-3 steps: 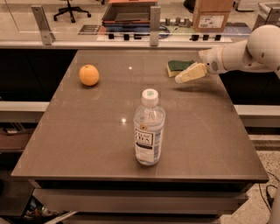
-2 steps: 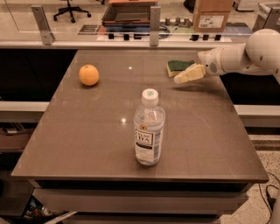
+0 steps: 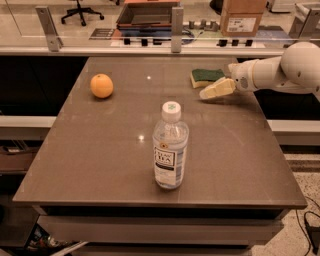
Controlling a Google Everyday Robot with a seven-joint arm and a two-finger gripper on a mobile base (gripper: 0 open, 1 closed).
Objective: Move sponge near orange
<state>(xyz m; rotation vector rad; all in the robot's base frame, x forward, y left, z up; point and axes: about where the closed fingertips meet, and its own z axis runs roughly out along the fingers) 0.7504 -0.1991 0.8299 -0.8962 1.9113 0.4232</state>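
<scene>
One capped water bottle (image 3: pixel 170 150) stands nearest, mid-table (image 3: pixel 100 165). Farther back on the right, my gripper (image 3: pixel 216 90) hangs low just in front of the sponge (image 3: pixel 205 76) (green side up, lying flat); how wide it's spread, I can't tell. The orange (image 3: pixel 101 85) sits far left, well apart from the sponge.

On my feed, a brown counter (image 3: pixel 100 150) carries small glints of light. Behind it a glass rail (image 3: pixel 110 35) stands on metal posts (image 3: pixel 176 29); beyond are an office chair (image 3: pixel 80 10), a dark tray (image 3: pixel 147 14) and a cardboard box (image 3: pixel 243 17). Speckled floor (image 3: pixel 305 175) with a black cable (image 3: pixel 312 230) shows at right. The end effector (image 3: pixel 217 89) hangs over the counter's far right.
</scene>
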